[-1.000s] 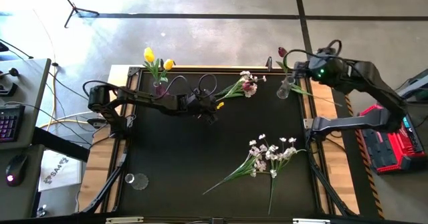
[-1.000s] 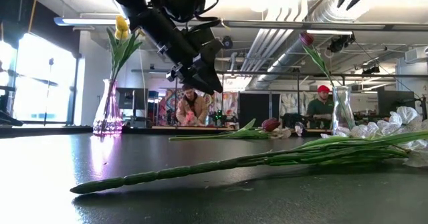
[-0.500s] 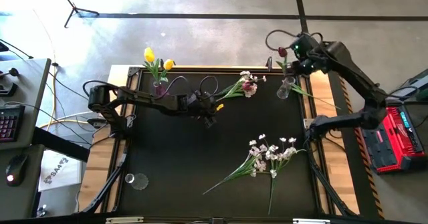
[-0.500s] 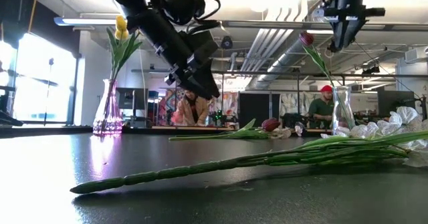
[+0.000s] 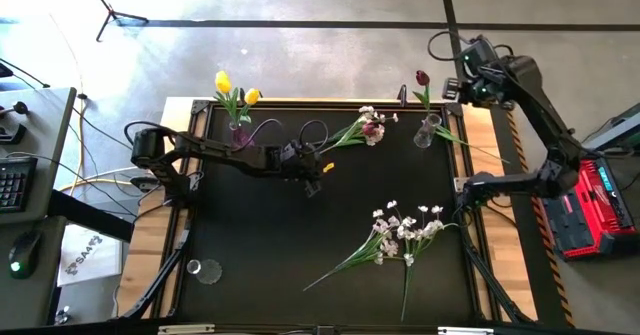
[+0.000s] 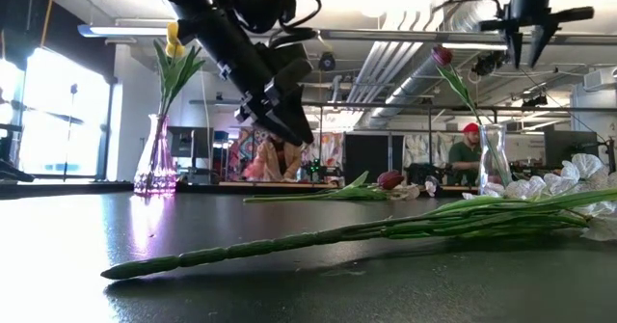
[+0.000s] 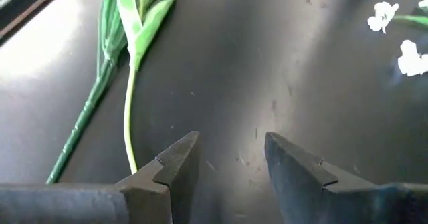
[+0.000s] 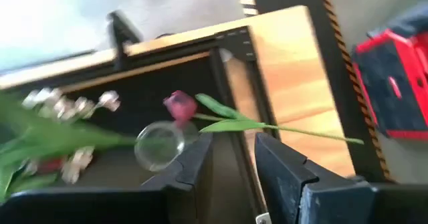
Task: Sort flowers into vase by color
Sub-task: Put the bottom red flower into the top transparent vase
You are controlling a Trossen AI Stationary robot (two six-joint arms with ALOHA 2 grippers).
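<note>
Magenta tulip stands in my vase at one o'clock; right claw spread above; left claw spread mid-table.

large printed letters on the white item left of the table

Your left gripper: fingers parted, empty, over the black table.
Green stems: lying just beyond your fingers, to one side.
White blossoms: far edge, well apart.

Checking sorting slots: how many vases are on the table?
3: pink vase holding yellow tulips at far left, clear vase holding one red tulip at far right, empty glass vase near left.
</note>
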